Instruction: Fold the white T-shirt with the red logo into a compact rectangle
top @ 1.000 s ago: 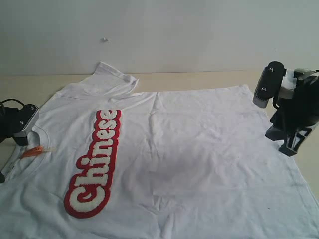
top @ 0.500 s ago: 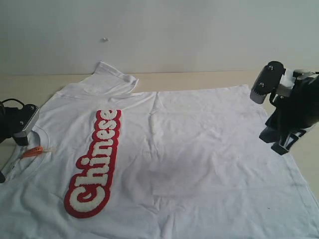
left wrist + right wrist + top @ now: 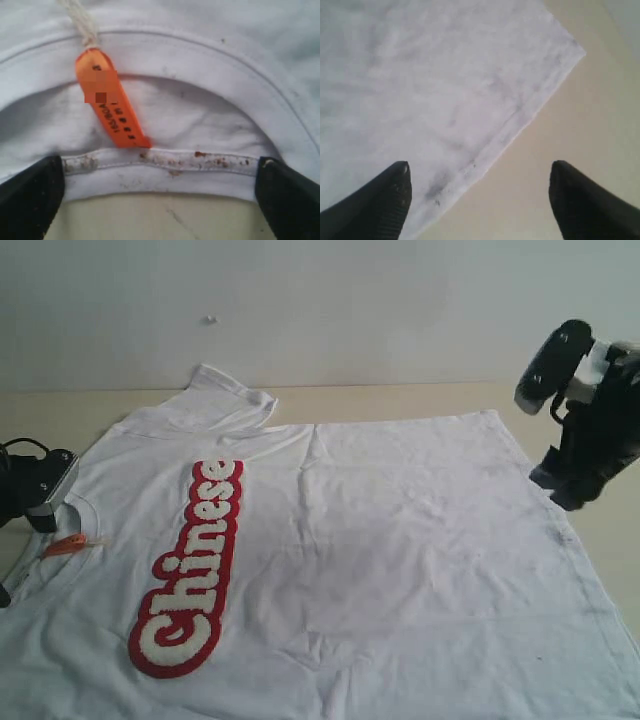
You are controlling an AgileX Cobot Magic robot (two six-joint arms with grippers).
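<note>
A pale beige tabletop (image 3: 400, 400) runs up to a plain white wall (image 3: 350, 300), and nearly all of that surface is covered by the white short-sleeved cotton T-shirt (image 3: 400, 540), spread flat and face up with some shallow wrinkles. Its neck lies toward my left arm and its bottom hem toward my right. The red logo (image 3: 190, 565), plump white fuzzy letters reading "Chinese" on a thick red outline, lies as one long strip across the chest. The sleeve (image 3: 235, 395) nearer the wall is rumpled and partly folded over. My left gripper (image 3: 160, 200) sits low at the neckline with its black fingers spread wide, one off each end of the ribbed collar edge (image 3: 165, 162), which is dotted with brownish specks; I pinch nothing. Just past that edge the small orange plastic neck tag (image 3: 111, 105) lies slanted inside the neck opening, hanging from a pale twisted string (image 3: 82, 22). My right gripper (image 3: 480, 170) hangs in the air above the hem's edge near the far corner, fingers apart and empty, with cloth under one finger and bare table under the other.
</note>
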